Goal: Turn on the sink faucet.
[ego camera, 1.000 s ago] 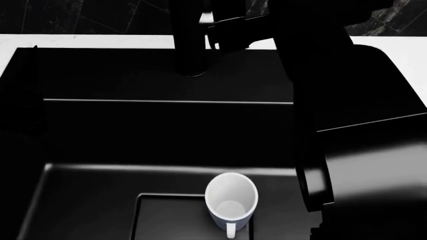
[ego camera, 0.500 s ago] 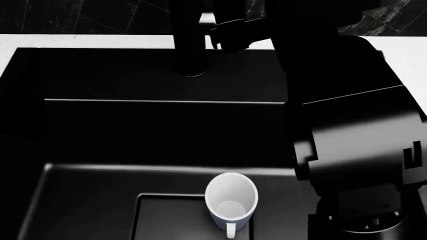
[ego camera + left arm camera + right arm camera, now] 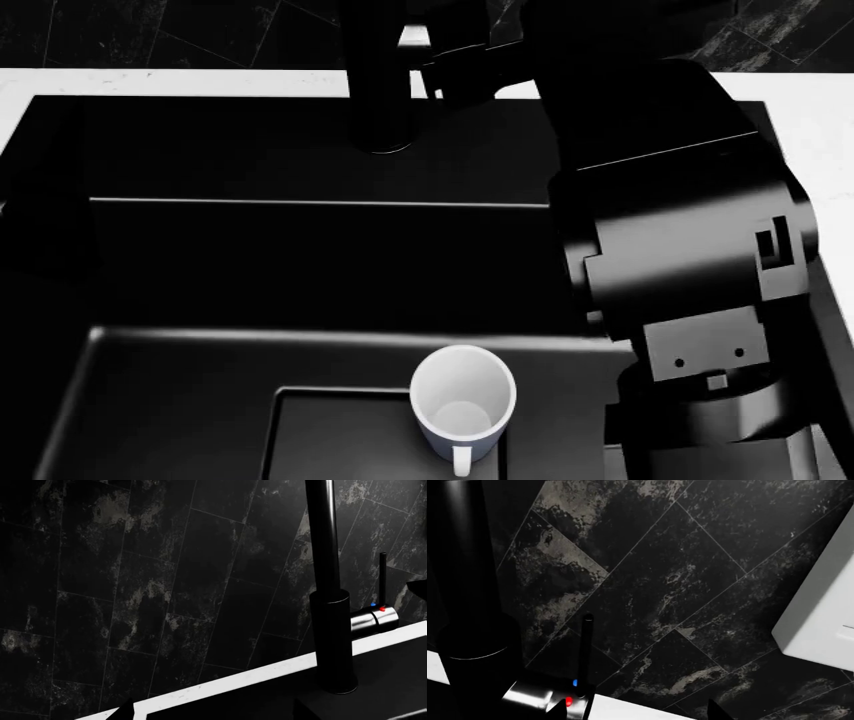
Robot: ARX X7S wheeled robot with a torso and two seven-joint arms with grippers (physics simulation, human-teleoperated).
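The sink faucet point(image 3: 379, 90) is a tall black post at the back of the black sink point(image 3: 267, 270). The left wrist view shows the faucet post point(image 3: 328, 595), its thin upright black lever point(image 3: 382, 580) and a silver hub point(image 3: 372, 621) with red and blue dots. The right wrist view shows the post point(image 3: 467, 580), the lever point(image 3: 586, 652) and the hub point(image 3: 534, 696). My right gripper point(image 3: 635, 713) is open and empty, one fingertip point(image 3: 558, 711) right beside the hub. My left gripper point(image 3: 213, 715) is open and empty, well short of the faucet.
A white cup point(image 3: 462, 400) stands in the recessed drain area at the sink's front. My bulky right arm point(image 3: 667, 220) reaches over the sink's right side. A white counter point(image 3: 174, 82) and dark tiled wall point(image 3: 133, 580) lie behind. A white object point(image 3: 820, 625) hangs on the wall.
My right arm's elbow and forearm have swung left and further into view over the sink's right side. The gripper end stays beside the faucet's lever. The cup has not moved.
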